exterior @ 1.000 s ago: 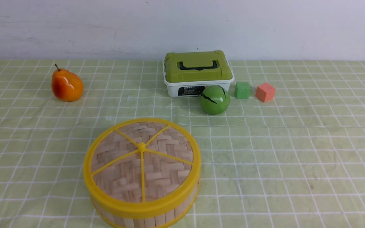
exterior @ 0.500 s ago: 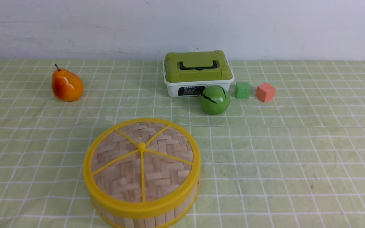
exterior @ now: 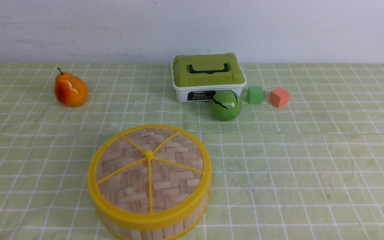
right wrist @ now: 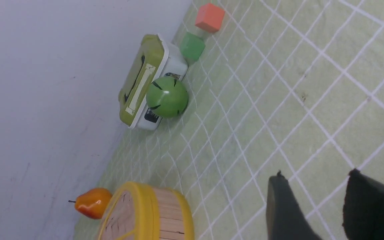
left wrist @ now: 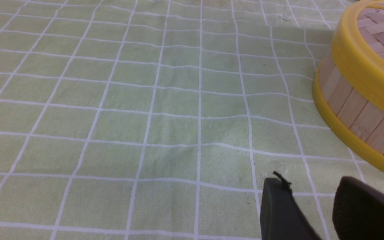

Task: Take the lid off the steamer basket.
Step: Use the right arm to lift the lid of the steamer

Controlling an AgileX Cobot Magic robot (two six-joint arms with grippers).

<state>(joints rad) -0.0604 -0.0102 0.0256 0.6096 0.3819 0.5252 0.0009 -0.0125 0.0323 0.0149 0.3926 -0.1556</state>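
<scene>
The lid, a woven bamboo disc with a yellow rim, spokes and a small centre knob, sits flat on the steamer basket near the table's front, left of centre. Neither arm shows in the front view. In the left wrist view my left gripper is open over bare cloth, a short way from the basket's slat wall and the lid's rim. My right gripper is also open with only cloth between its fingers. It is well away from the basket and lid.
At the back stand an orange pear on the left and a white box with a green top in the middle. A green ball rests against the box, with a green cube and a red cube beside it.
</scene>
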